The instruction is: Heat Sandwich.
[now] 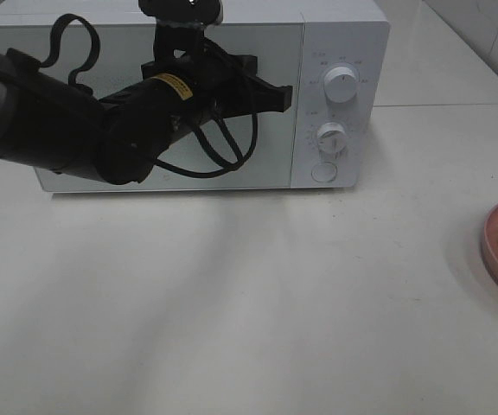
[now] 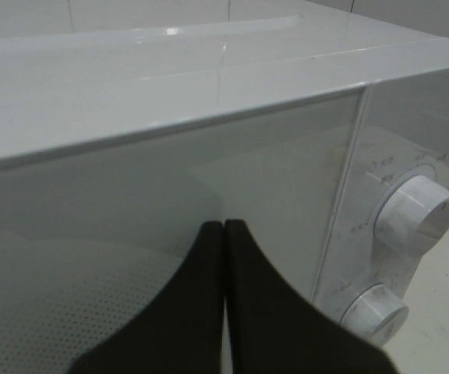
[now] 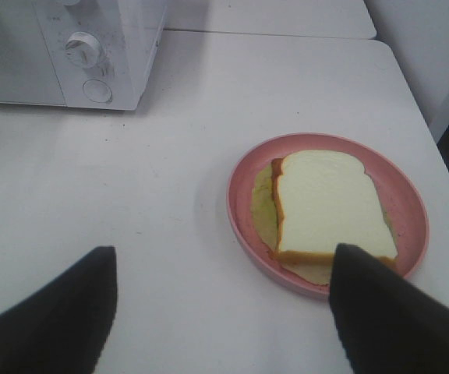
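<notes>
White microwave (image 1: 206,95) fills the back of the tabletop (image 1: 232,294), its door shut, and my left tool (image 2: 223,226) sits with its tips pressed together and nothing between them, right against the door glass close to the seam with the control panel. From the high camera my left arm crosses the front of the door, the tool pointing toward that seam. I judge the step in hand is getting the door open. I see no handle, so I would work at the door's edge by the seam, or use the round button (image 1: 322,171) below the two knobs (image 1: 341,85); I cannot tell from here which one releases it. If it is the button, I press squarely and lightly so the oven does not slide back.

My right tool (image 3: 220,312) hangs spread wide and empty above the tabletop, one finger just over the near rim of the pink plate (image 3: 244,222). The sandwich (image 3: 326,204) lies on that plate, well apart from the microwave on my right. I keep the right arm clear of the door's swing until it is fully open.
</notes>
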Controlling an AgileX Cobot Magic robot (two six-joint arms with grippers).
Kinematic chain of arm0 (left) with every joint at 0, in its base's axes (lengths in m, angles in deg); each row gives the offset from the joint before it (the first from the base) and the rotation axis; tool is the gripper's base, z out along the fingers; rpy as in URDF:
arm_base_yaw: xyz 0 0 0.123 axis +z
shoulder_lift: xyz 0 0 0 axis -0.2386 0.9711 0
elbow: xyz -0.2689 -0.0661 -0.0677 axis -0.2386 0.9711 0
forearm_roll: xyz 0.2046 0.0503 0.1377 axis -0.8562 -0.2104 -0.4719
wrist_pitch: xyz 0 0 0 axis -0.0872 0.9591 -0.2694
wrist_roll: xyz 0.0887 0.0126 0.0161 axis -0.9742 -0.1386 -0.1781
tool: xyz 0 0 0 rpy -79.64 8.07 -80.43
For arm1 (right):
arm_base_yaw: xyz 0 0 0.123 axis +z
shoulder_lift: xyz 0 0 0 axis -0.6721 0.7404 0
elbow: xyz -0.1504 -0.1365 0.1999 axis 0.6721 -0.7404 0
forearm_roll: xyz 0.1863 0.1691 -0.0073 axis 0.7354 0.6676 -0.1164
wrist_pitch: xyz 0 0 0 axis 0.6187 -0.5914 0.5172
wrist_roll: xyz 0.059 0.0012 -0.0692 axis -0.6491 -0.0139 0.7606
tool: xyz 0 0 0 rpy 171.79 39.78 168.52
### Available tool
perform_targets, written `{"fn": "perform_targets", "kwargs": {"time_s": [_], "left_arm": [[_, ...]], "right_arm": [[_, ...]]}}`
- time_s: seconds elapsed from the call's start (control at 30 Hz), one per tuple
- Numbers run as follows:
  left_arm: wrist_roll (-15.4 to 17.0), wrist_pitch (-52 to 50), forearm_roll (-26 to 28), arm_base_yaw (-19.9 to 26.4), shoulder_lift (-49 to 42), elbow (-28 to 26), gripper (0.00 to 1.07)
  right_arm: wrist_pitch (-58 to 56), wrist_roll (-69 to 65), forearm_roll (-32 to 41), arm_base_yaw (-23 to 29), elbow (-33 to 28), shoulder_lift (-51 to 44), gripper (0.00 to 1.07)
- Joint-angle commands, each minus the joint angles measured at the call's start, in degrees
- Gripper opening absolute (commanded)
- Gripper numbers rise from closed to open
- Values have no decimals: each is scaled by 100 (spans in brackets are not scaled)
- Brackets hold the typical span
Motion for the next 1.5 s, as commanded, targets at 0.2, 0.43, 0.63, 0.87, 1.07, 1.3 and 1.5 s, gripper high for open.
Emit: {"fn": "perform_targets", "kwargs": {"time_s": [0.2, 0.43, 0.63, 0.87, 1.07, 1.3, 1.5], "left_arm": [[52, 751, 481, 166, -390, -29, 0], [46, 1461, 481, 69, -521, -29, 0], [29, 1982, 481, -126, -527, -29, 0], [29, 2865, 481, -235, -705, -29, 0], [34, 4349, 481, -201, -1026, -29, 0], [46, 5541, 441, -201, -1117, -29, 9], [126, 6285, 441, -201, -1117, -29, 79]], "right_arm": [[23, 52, -29, -40, -6, -166, 74], [23, 52, -29, -40, -6, -166, 74], [23, 52, -29, -40, -6, -166, 74], [23, 52, -29, -40, -6, -166, 74], [23, 57, -29, -40, -6, -166, 74], [23, 57, -29, -40, -6, -166, 74], [23, 57, -29, -40, -6, -166, 74]]}}
